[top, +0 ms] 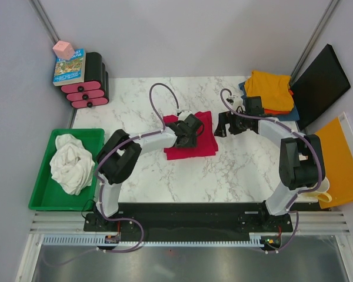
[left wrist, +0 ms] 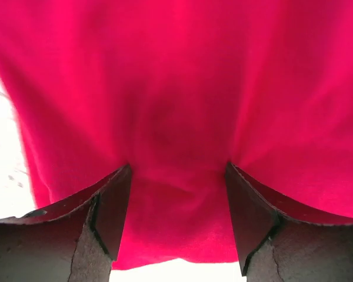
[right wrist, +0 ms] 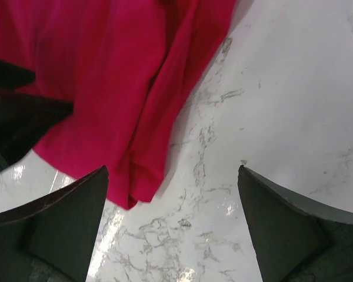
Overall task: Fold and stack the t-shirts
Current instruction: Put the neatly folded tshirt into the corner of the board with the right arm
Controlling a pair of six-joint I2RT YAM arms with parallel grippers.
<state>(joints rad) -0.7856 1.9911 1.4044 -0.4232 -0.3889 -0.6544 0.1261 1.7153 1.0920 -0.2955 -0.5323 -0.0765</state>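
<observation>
Your left claw (left wrist: 177,166) open on red shirt (top: 203,147), right claw (right wrist: 172,169) open beside its edge. Withdraw carelessly, finger may snag cloth, undo fold.

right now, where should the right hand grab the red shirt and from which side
Grip the red shirt by its right edge, where the cloth lies doubled in a loose fold. Come in low from the right: the open right hand is just beside that edge.

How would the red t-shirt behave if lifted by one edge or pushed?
Probably floppy: the red t-shirt lies in soft folds, so it should drape and sag. Pushed, it would likely bunch rather than slide across the marble table.
</observation>
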